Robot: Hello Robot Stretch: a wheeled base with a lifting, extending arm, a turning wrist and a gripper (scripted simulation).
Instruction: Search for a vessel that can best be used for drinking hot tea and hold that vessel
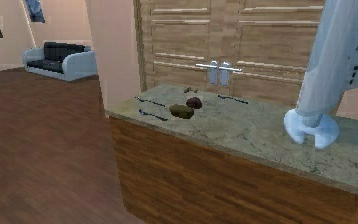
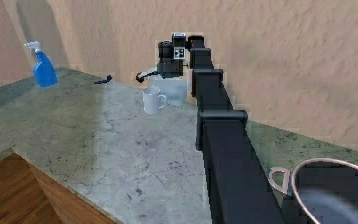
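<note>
One white mug point(image 2: 154, 99) stands on stone counter point(image 2: 77, 140), at gripper point(image 2: 145, 76) far end. Likely ceramic: stiff, light, slick, breakable; grasp by rim or handle. Jaw state and hold: cannot tell.

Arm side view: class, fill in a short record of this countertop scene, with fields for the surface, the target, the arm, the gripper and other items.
surface: speckled stone counter
target: white mug standing upright on the counter
arm: dark arm stretched out across the counter
gripper: gripper at the white mug; cannot tell whether it holds anything
others: blue spray bottle at the left, metal pot at bottom right
</note>
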